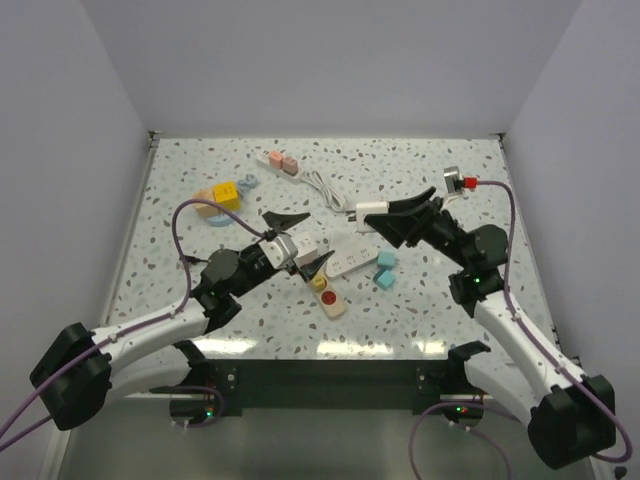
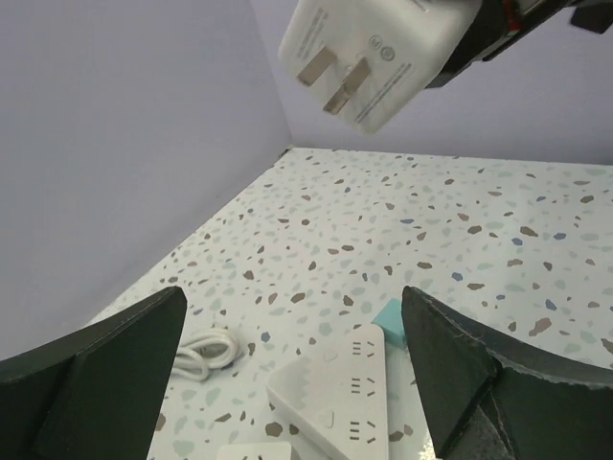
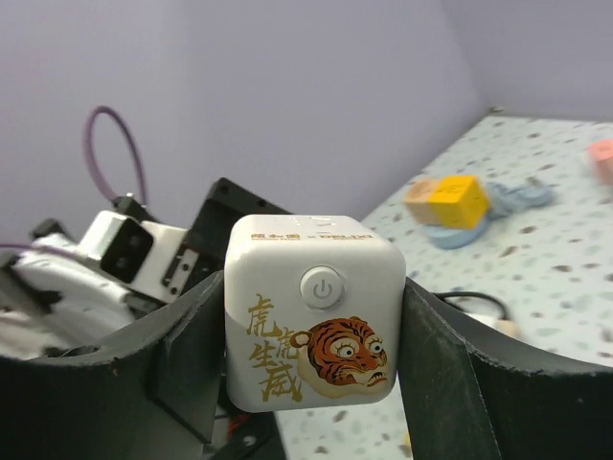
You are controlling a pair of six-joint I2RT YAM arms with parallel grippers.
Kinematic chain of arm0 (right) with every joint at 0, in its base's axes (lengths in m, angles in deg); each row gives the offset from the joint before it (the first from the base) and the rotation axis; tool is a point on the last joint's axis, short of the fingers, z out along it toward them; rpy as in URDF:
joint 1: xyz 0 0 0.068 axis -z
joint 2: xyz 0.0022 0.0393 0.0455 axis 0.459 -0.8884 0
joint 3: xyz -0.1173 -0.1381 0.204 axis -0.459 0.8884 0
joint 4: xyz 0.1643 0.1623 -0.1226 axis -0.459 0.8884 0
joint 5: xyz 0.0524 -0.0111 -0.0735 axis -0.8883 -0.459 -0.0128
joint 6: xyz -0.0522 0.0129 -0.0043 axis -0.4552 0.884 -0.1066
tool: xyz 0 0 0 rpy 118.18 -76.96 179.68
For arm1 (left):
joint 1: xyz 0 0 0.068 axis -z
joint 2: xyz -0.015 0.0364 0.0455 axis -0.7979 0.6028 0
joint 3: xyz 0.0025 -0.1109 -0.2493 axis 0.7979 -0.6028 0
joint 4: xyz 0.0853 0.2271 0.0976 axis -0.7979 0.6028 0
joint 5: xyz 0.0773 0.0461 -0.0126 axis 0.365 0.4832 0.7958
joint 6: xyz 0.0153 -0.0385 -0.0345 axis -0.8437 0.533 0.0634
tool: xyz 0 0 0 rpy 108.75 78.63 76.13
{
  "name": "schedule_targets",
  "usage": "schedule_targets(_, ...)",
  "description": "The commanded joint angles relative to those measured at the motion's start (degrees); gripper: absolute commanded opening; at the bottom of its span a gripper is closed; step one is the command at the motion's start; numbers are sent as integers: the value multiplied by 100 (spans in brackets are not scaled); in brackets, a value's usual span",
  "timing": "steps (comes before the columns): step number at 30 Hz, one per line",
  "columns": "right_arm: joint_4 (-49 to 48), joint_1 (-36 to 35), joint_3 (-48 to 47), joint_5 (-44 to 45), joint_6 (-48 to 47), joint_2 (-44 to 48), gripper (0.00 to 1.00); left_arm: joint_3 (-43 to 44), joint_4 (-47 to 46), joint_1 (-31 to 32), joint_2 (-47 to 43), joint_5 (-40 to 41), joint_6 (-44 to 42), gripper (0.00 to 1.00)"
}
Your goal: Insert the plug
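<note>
Right tool [image 1: 378, 212] raised over the middle of the tabletop [image 1: 200, 160], clamped on a white cube-shaped plug [image 3: 314, 321]. Plug gripped by two opposite sides between the black fingers [image 3: 182, 355], clear of the tabletop. On the face toward the right wrist camera, a power button and a tiger print; on the opposite face, two flat metal prongs, pointing left toward the left tool [image 1: 300, 242]. Left tool spread wide, gripping nothing, just left of the plug and apart from it, hovering over the left end of a white power strip [image 1: 352, 258]. Power strip flat on the tabletop near the middle, sockets up, below and between the two tools. Just right of it, cyan blocks [image 1: 386, 281]. Nearer, a smaller strip with a red button [image 1: 330, 297]. Far left, a yellow cube [image 1: 228, 193]. Far middle, a white strip carrying pink adapters [image 1: 280, 162], with a white cable [image 1: 325, 190] trailing toward the centre.
</note>
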Motion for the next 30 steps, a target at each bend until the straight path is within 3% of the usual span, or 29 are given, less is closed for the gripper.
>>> schedule_targets(1,2786,-2,-398,1112,-2433,691,0,-43,559,-69,-307,799,342,100)
schedule_targets(8,4048,-10,-319,2308,-3500,483,0,335,1371,-104,166,1854,791,100)
schedule_targets(18,4533,-168,-319,3152,-4204,-291,0,406,1538,-491,273,1645,950,100)
schedule_targets(24,4647,-722,-503,3618,-4467,-863,0,582,1705,-658,659,1468,950,100)
schedule_targets(30,4603,-828,-583,3706,-4599,-1065,0,555,1775,-755,589,1407,1125,100)
